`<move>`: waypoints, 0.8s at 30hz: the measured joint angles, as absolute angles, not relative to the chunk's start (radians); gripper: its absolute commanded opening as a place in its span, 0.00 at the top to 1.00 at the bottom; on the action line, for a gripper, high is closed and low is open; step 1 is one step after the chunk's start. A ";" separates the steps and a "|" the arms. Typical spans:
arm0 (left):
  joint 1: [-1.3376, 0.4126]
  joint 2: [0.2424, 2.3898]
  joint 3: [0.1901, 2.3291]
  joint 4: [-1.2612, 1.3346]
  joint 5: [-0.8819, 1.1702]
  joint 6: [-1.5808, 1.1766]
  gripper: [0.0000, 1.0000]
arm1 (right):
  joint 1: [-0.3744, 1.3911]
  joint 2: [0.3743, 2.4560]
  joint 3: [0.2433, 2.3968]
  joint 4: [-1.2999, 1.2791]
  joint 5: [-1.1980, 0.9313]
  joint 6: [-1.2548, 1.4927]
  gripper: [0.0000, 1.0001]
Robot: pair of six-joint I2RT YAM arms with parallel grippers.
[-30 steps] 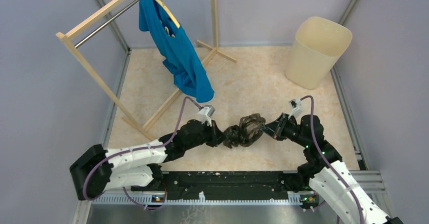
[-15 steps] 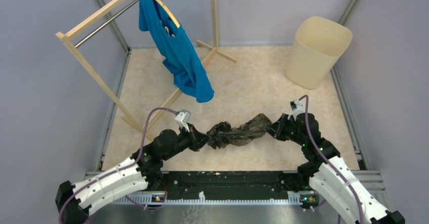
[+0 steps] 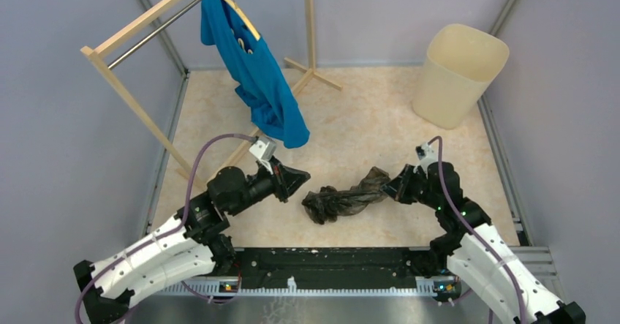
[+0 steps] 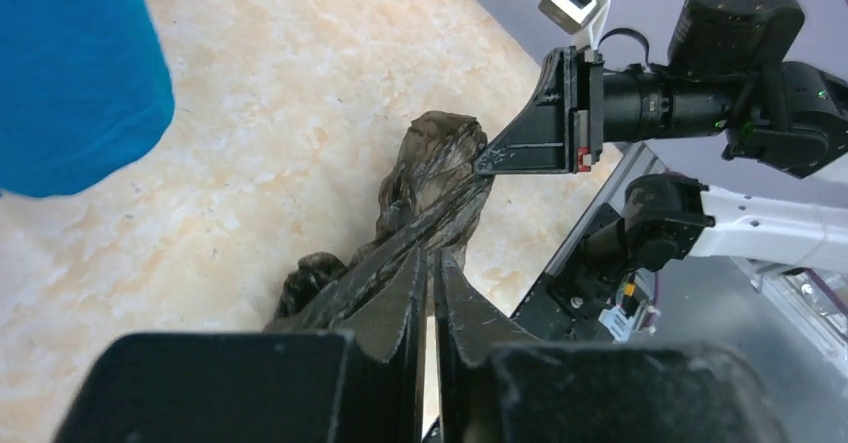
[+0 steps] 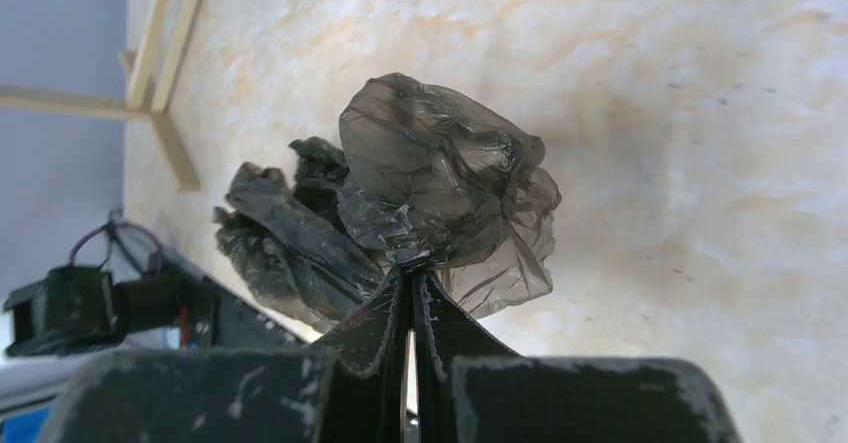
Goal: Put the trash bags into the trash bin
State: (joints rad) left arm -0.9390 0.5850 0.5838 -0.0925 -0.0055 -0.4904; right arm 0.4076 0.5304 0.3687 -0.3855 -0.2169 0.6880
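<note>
The trash bag [image 3: 342,201] is a dark, glossy, twisted bundle lying on the table between the two arms. My right gripper [image 3: 387,186] is shut on its right end, and the right wrist view shows the plastic [image 5: 440,173] bunched at the closed tips of that gripper [image 5: 412,268]. A little up and left of the bag's left end is my left gripper [image 3: 303,177], shut with nothing in it. In the left wrist view the bag [image 4: 430,178] lies beyond my left gripper [image 4: 430,255]. The cream trash bin [image 3: 459,75] stands at the far right, upright.
A wooden clothes rack [image 3: 131,97] crosses the far left, with a blue shirt [image 3: 256,75] hanging from it just beyond my left gripper. Grey walls close in the table on the left, back and right. The black base rail [image 3: 329,265] runs along the near edge.
My left arm drew back to the left, pulling the bag out long, then came off it. The bag's left end now lies loose on the table. My right gripper has kept its hold.
</note>
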 measured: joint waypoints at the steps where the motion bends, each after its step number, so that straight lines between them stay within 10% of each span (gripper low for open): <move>1: -0.939 0.614 0.606 -0.098 0.000 -0.480 0.75 | 0.408 0.540 0.371 -0.373 -0.248 0.681 1.00; 10: -0.939 0.773 0.647 -0.202 -0.002 -0.496 0.47 | 0.411 0.829 0.798 -0.307 -0.442 0.593 1.00; 16: -0.939 0.677 0.647 -0.265 -0.066 -0.512 0.36 | 0.566 0.983 1.267 -0.436 -0.169 0.423 1.00; 24: -0.939 0.559 0.633 -0.344 -0.153 -0.556 0.31 | 0.873 1.122 1.005 -0.411 0.036 0.408 0.71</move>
